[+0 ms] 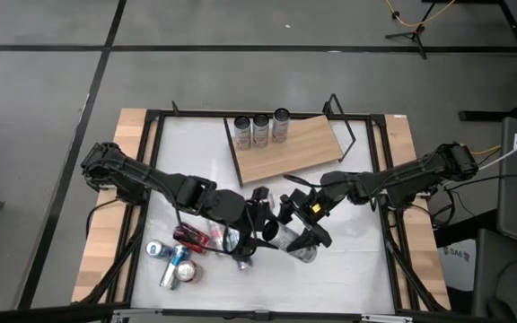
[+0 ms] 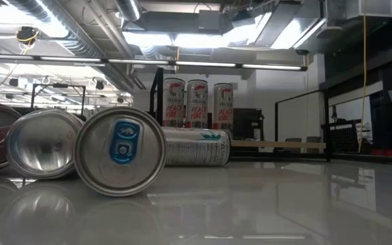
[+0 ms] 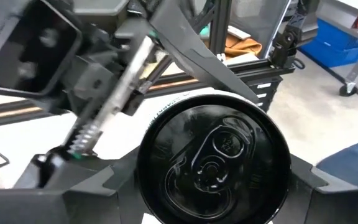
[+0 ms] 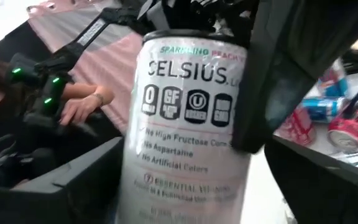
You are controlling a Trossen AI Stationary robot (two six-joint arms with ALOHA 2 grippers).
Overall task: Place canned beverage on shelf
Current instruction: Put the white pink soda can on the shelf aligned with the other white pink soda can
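While left gripper [image 1: 251, 235] clamps can [image 3: 213, 158] — right gripper [image 1: 305, 229] open

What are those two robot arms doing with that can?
Both arms meet over the middle of the white table, passing a Celsius can. The left gripper holds it by its end, while the right gripper has its fingers spread around it. Three cans already stand on the wooden shelf. More cans lie waiting.

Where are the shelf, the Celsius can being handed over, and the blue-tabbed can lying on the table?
shelf [image 1: 290, 148]: high view, bare wooden board.
Celsius can [image 4: 188, 134]: right wrist view, label side.
blue-tabbed can [image 2: 120, 152]: low view, its top end.
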